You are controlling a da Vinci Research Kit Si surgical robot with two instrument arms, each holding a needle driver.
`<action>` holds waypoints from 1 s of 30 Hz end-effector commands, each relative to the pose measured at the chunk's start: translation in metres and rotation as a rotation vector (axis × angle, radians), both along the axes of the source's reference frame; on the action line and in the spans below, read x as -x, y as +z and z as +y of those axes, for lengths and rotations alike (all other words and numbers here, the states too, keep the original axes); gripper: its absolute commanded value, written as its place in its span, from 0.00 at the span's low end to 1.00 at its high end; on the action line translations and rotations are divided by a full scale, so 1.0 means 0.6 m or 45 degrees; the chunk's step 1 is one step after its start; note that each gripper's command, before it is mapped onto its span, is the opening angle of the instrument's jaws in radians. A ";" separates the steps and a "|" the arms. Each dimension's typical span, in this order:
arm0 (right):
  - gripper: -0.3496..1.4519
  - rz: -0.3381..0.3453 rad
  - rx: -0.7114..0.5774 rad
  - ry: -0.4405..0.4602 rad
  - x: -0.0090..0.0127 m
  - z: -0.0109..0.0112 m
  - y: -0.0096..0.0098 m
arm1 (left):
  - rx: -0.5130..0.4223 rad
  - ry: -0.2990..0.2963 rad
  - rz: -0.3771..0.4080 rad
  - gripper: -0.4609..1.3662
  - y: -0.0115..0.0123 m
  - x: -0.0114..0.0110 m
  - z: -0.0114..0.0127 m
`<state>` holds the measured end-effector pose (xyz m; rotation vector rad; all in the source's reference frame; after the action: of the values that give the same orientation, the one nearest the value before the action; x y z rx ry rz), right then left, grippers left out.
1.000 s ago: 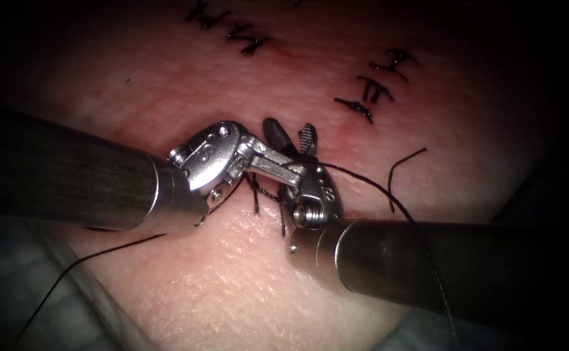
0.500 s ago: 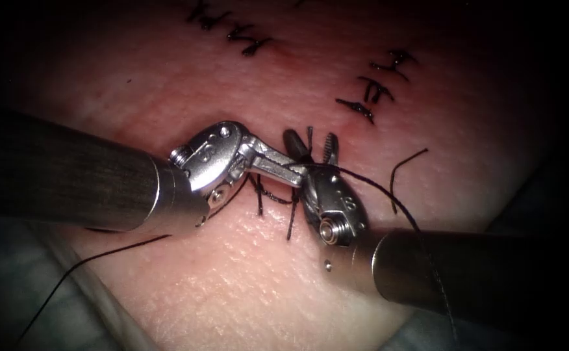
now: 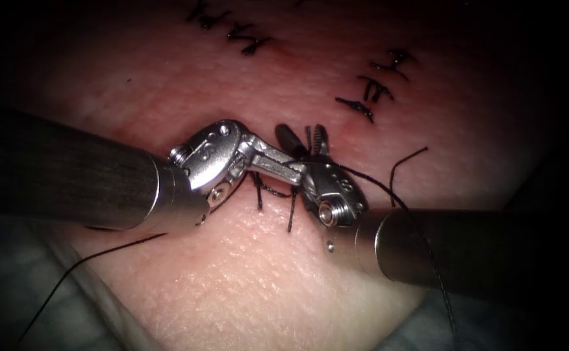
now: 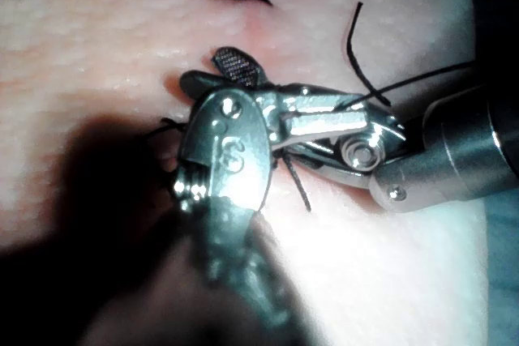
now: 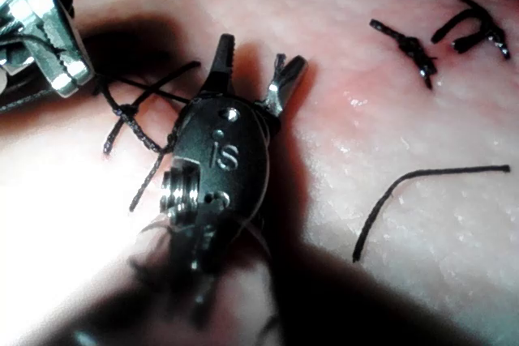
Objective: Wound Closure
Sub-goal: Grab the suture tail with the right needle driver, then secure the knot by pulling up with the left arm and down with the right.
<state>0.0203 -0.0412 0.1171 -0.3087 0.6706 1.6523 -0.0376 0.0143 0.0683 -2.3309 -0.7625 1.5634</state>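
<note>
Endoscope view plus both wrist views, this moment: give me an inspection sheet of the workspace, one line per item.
surface: tissue, pale and bumpy.
job's things: thread runs from the left tool's tip across the right tool's shaft; knotted stitch with two tails beside the tools; finished stitches farther back.
clutter: cut end of thread lying loose on the tissue, right of the tools.
grippers: left tool shut on the thread; right tool open, holding nothing.
cables: nothing seen.
surroundings: dark sheet beside the tissue's edge.
</note>
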 end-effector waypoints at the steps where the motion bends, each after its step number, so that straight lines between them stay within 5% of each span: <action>1: 0.49 -0.003 -0.004 -0.008 0.0001 -0.0003 0.0002 | 0.004 0.010 -0.007 0.06 -0.0001 -0.0001 0.0000; 5: 0.41 -0.022 -0.004 -0.034 -0.0001 -0.0011 0.0000 | 0.004 0.009 -0.006 0.06 -0.0001 -0.0002 0.0000; 6: 0.31 -0.022 -0.006 -0.033 -0.0002 -0.0012 -0.0001 | 0.004 0.009 -0.006 0.06 -0.0001 -0.0002 0.0000; 7: 0.05 -0.022 -0.007 -0.033 -0.0003 -0.0012 -0.0004 | 0.004 0.010 -0.006 0.06 -0.0001 -0.0002 0.0000; 8: 0.00 -0.021 -0.009 -0.033 -0.0004 -0.0012 -0.0005 | 0.004 0.010 -0.007 0.06 -0.0001 -0.0001 0.0000; 21: 0.00 -0.076 -0.044 -0.030 -0.0002 -0.0016 -0.0031 | 0.002 0.006 -0.006 0.06 0.0003 0.0000 0.0002; 30: 0.00 -0.070 0.056 -0.038 0.0002 -0.0005 -0.0105 | -0.034 -0.055 0.058 0.06 0.0054 0.0009 0.0030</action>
<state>0.0202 -0.0414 0.1106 -0.3687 0.6713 1.5968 -0.0382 0.0163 0.0719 -2.2680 -0.7089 1.5731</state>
